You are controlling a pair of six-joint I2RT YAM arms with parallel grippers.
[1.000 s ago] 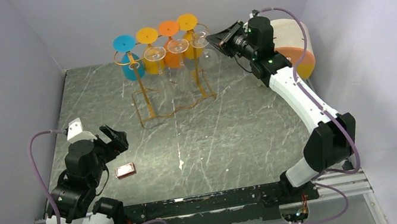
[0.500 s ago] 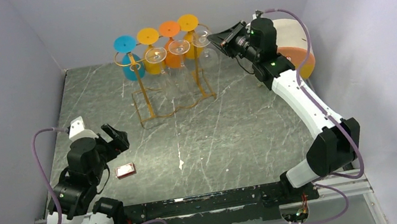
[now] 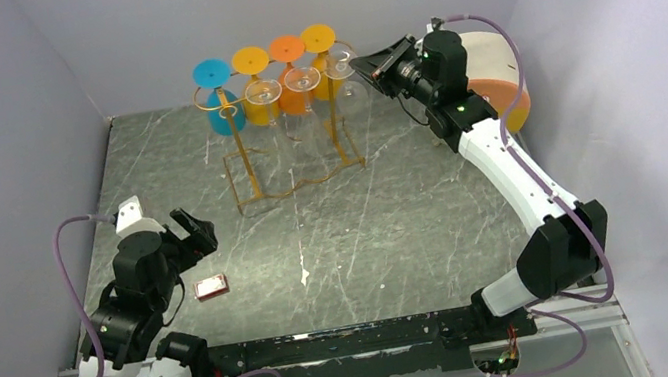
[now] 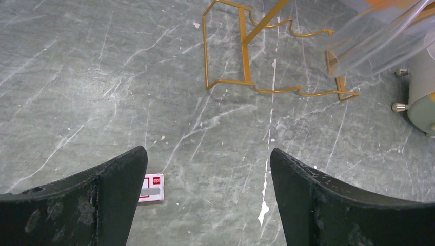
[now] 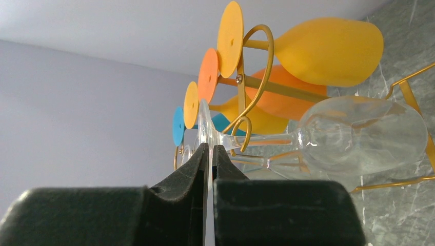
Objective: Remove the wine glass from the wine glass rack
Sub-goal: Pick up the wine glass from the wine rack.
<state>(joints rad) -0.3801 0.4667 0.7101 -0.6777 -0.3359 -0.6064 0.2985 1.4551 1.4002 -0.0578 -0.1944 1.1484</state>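
Right fingers (image 5: 179,177): pressed together and clamped on the thin edge of a clear foot, with only a sliver of glass showing between the pads.
Right gripper (image 3: 371,63): at the far right end of the rack, level with its top bar, reaching in from the right.
Foot (image 5: 204,118): a flat clear disc seen edge-on, sitting just outside the end hook (image 5: 240,134).
Wine glass (image 5: 359,133): clear, hanging bowl-down at the right end of the near row with its stem through the curled hook. It is not yet off the rack.
Handling (judged): light, stiff, smooth and brittle. The foot may slip or chip between hard pads, so the pinch should be firm but gentle. The stem just below the foot is the other sound place to take hold.
Removal (judged): the stem should slide out along the hook's opening. Twisting or lifting would press it against the wire.
Rack (image 3: 246,167): thin gold wire, standing far and centre on the table (image 4: 77,77). It looks light enough to shift if the glass snags.
Neighbours: two more clear glasses (image 3: 262,91) hang just to the left, and the coloured glasses (image 5: 328,51) hang in the far row, near enough to be knocked.
Left gripper (image 4: 206,156): fingers wide apart and holding nothing, over the near left of the table, well apart from the rack.
Card (image 4: 152,187): small, red and white, lying flat below the left gripper.
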